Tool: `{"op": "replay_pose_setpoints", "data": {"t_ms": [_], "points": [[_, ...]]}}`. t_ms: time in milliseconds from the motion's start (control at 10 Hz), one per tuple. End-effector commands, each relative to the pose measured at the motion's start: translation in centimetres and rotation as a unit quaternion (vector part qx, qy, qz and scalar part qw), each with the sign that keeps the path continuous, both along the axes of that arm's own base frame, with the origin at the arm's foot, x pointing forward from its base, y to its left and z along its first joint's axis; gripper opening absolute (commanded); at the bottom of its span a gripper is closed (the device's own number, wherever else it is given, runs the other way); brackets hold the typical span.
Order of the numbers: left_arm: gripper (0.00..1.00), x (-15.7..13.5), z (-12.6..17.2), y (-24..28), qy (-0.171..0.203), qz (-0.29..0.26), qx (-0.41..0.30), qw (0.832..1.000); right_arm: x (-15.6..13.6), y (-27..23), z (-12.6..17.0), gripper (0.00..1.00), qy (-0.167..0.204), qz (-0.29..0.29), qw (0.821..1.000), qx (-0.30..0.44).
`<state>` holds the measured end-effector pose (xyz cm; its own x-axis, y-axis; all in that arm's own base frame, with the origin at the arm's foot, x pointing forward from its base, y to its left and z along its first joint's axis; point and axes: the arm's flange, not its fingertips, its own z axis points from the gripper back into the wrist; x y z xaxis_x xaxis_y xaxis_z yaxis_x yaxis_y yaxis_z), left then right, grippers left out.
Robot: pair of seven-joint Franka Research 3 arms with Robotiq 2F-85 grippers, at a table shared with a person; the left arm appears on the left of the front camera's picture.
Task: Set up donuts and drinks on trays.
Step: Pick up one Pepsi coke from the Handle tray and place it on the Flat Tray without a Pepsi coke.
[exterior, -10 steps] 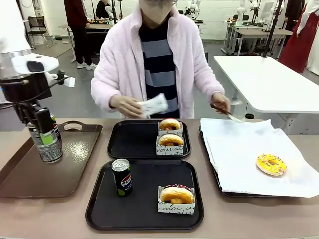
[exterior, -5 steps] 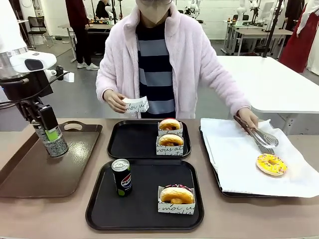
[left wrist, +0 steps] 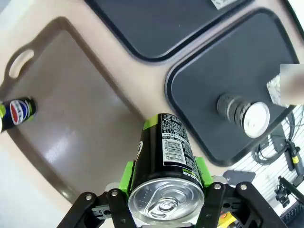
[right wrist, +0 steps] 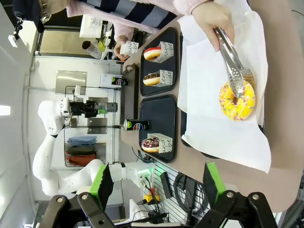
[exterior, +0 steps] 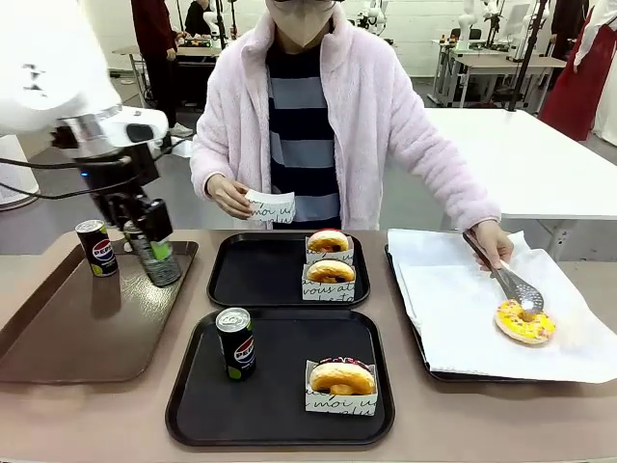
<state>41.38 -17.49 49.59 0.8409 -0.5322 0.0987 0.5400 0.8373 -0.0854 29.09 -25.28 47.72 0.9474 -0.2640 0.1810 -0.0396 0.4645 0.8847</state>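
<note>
The can (left wrist: 171, 142) was pinched between the green pads of the left hand (left wrist: 163, 173), above the brown tray (left wrist: 71, 118). It should be carried upright to the black tray (exterior: 253, 275) ahead of the hand and set on bare surface beside the donuts (exterior: 330, 270). The can was slim, black and silver-topped.

White arm (exterior: 43, 58), black cables (exterior: 43, 165); black left hand (exterior: 154, 249), green pads (left wrist: 127, 173).

Left gripper (exterior: 154, 241) carried its can (exterior: 166, 270) rightward over the brown tray (exterior: 87, 333). Person's tongs (exterior: 511, 282) came down onto the yellow donut (exterior: 525, 323).
</note>
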Motion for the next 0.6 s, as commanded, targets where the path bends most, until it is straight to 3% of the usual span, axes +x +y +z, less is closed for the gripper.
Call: {"op": "replay_pose_setpoints", "data": {"t_ms": [0,300,400,500], "points": [[0.59,2.6,0.5,-2.0,0.006,0.014,0.005,1.000,0.0,0.0,0.0,1.00,-0.009,-0.001,1.000,0.007],[0.59,4.7,0.2,-3.5,0.007,0.061,0.005,0.998,0.0,0.0,0.0,1.00,-0.009,-0.001,1.000,0.007],[0.59,3.5,-0.7,-2.8,0.014,0.012,-0.002,1.000,0.0,0.0,0.0,1.00,-0.009,-0.001,1.000,0.007],[0.59,3.5,-0.7,-2.8,0.014,0.012,-0.002,1.000,0.0,0.0,0.0,1.00,-0.009,-0.001,1.000,0.007]]}}
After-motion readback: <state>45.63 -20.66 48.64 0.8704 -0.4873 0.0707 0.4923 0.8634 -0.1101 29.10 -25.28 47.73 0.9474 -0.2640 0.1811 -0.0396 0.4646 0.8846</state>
